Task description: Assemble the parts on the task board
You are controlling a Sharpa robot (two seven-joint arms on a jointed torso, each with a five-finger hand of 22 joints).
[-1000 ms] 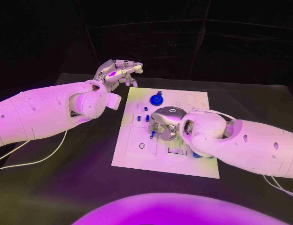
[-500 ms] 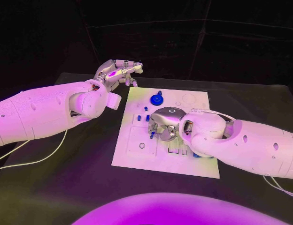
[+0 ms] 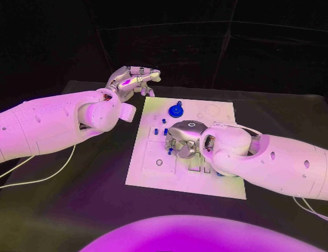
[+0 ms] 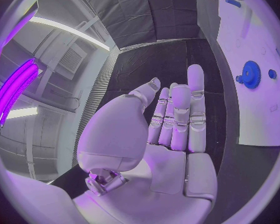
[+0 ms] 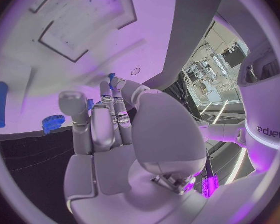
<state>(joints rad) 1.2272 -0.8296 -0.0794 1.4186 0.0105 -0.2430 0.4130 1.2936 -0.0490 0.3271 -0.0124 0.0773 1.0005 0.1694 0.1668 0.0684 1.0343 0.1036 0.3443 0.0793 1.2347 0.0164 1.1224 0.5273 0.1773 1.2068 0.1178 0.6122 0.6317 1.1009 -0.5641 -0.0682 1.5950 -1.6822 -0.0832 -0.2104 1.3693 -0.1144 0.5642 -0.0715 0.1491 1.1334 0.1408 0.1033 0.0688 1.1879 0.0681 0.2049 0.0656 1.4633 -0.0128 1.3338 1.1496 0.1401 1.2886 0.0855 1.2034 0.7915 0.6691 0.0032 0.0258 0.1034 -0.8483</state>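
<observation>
The white task board (image 3: 153, 170) lies mid-table. On it a blue gear (image 3: 176, 111) stands near the far edge, with small blue pegs (image 3: 164, 131) just before it. My right hand (image 3: 183, 139) hovers low over the board's middle. Its thumb and a fingertip pinch a small blue peg (image 5: 110, 77), which also peeks out beside the hand (image 3: 170, 150). My left hand (image 3: 134, 79) is raised beyond the board's far left corner, fingers stretched out with nothing in the palm (image 4: 174, 134). The gear (image 4: 250, 74) and board (image 4: 252, 40) lie beside it.
A blue piece (image 3: 221, 173) shows under my right forearm near the board's right side. A blue bar (image 5: 0, 104) and the gear (image 5: 53, 122) lie on the board (image 5: 84, 35). A white cable (image 3: 35, 178) trails across the black table at the left.
</observation>
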